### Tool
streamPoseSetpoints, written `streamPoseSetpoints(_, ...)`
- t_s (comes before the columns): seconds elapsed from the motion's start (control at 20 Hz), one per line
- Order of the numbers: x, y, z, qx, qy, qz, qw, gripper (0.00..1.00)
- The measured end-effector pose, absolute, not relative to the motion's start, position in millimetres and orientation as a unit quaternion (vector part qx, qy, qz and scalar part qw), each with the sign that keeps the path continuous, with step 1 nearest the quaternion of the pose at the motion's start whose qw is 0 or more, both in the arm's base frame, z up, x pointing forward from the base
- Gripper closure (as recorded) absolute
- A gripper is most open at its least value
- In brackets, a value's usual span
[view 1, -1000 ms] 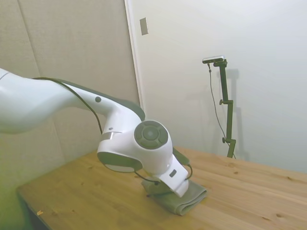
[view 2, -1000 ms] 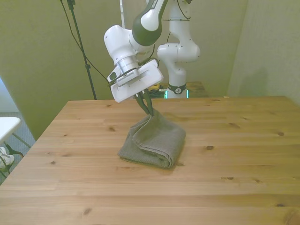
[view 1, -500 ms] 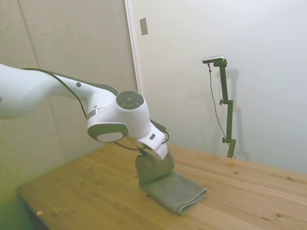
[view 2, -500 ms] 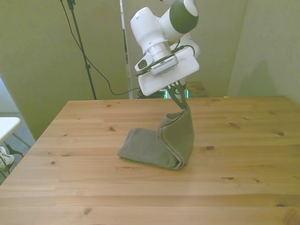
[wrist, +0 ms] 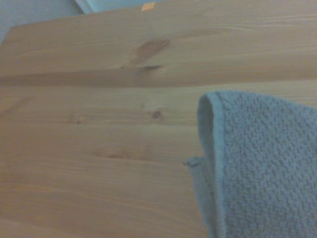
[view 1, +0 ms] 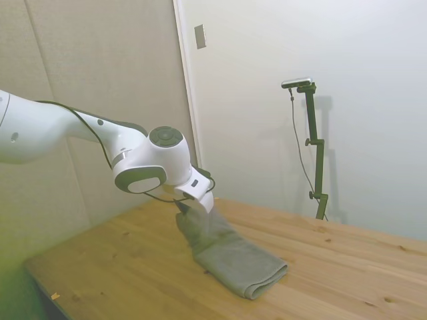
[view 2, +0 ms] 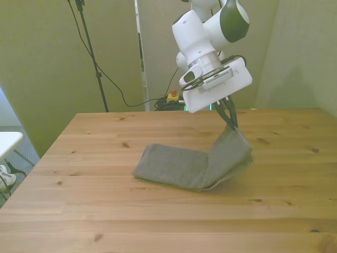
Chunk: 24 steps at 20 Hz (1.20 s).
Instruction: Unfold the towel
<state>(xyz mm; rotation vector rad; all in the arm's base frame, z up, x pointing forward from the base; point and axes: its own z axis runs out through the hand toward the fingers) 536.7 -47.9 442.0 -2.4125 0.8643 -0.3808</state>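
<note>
Worktop (view 2: 105,211) of pale knotty wood fills the foreground, and it carries one thing only: a single grey-green towel (view 2: 179,168) near its middle. Most of the towel lies flat; seen from the front, the flat part runs from about 9 o'clock, and the end toward 3 o'clock rises off the wood in a slanting flap. At the flap's top corner the one gripper (view 2: 230,120) has its dark fingers (view 2: 232,117) pinched together on the cloth, holding that corner above the worktop. The wrist view shows the looped terry weave and a hemmed edge (wrist: 216,163) with bare wood beside it. Behind, the white arm (view 1: 60,133) stretches back.
</note>
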Motion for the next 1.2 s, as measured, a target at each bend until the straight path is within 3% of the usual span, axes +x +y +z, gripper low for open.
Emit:
streamPoseSetpoints(0.6,541.3,-32.0,438.4,-0.901,0.312,-0.14,0.266,0.0)
streamPoseSetpoints(1.0,518.6,-35.9,423.4,-0.909,0.396,-0.092,0.087,0.0)
streamPoseSetpoints(1.2,471.9,-3.2,453.3,-0.899,0.434,-0.058,-0.001,0.0)
